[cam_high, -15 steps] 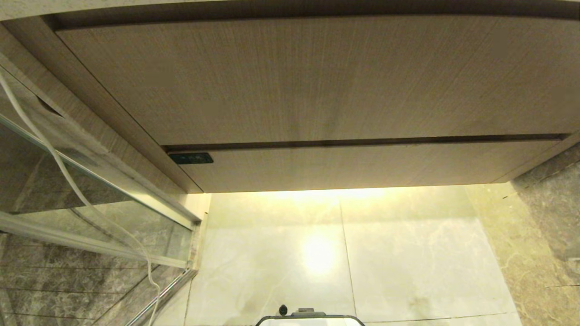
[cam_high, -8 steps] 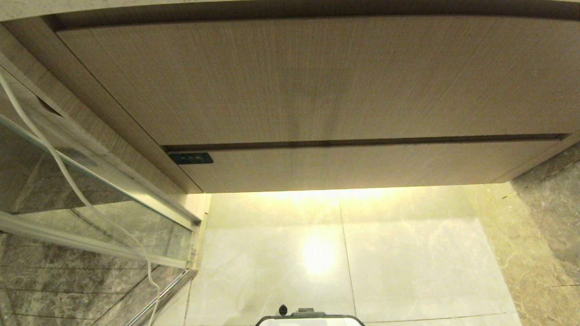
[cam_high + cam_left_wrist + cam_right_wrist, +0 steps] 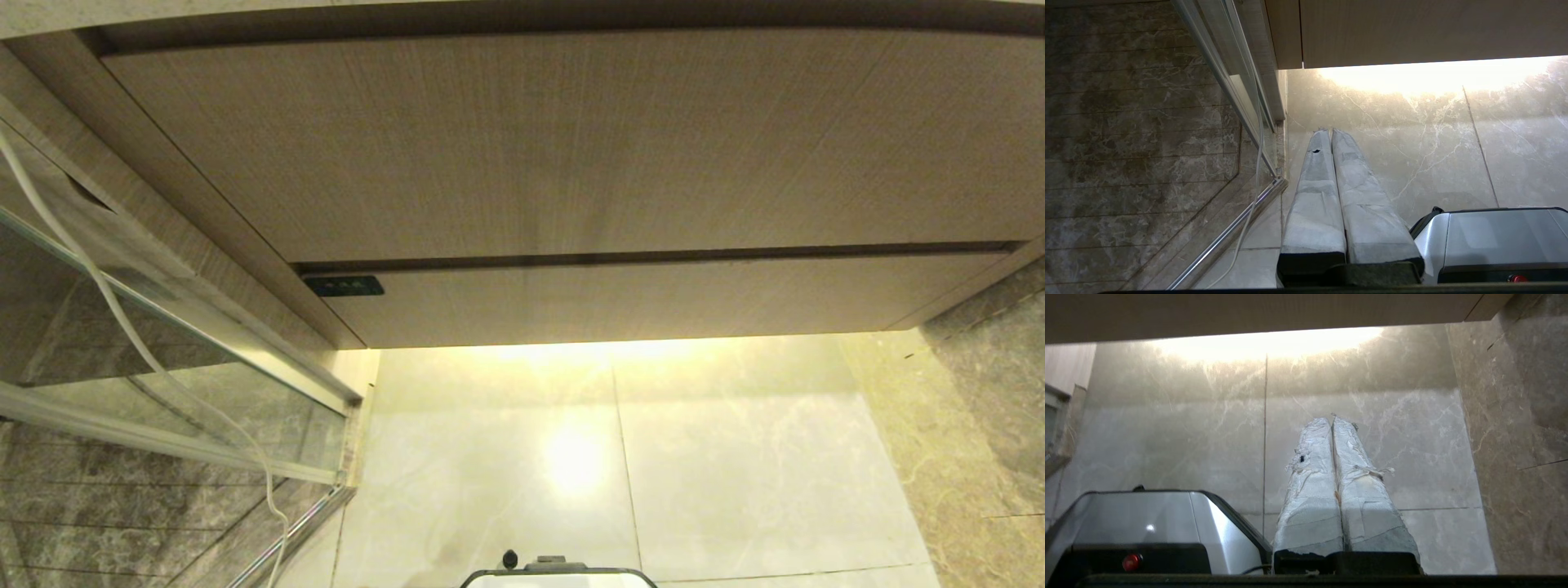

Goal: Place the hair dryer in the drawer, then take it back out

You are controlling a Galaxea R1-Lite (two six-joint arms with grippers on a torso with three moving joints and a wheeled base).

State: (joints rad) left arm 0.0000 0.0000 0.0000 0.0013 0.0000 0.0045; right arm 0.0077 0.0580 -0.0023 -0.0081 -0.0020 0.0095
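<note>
Facing a shut drawer [image 3: 653,298] at 12 o'clock with no hair dryer in view, the left arm hangs parked and the right arm is moving over the floor, left claw [image 3: 1329,131] and right claw [image 3: 1331,419] pressed together and empty, so the task looks finished or unstarted.

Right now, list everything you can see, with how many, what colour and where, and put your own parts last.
Tall light-brown wood-grain front panel: one, across the top of the head view, shut.
Narrow light-brown wood-grain strip front: one, directly under the tall panel, shut.
Small black plate: one, at the strip front's left end.
Pale marble floor tiles: several, cream, below the cabinet, lit from under it.
Glass partition with metal frame: one, on the left.
Thin white cord: one, hanging along the glass.
Silver robot base: one, low between the arms.
Left claw: one, grey-wrapped, shut, over the floor.
Right claw: one, white-wrapped, shut, over the floor.
</note>
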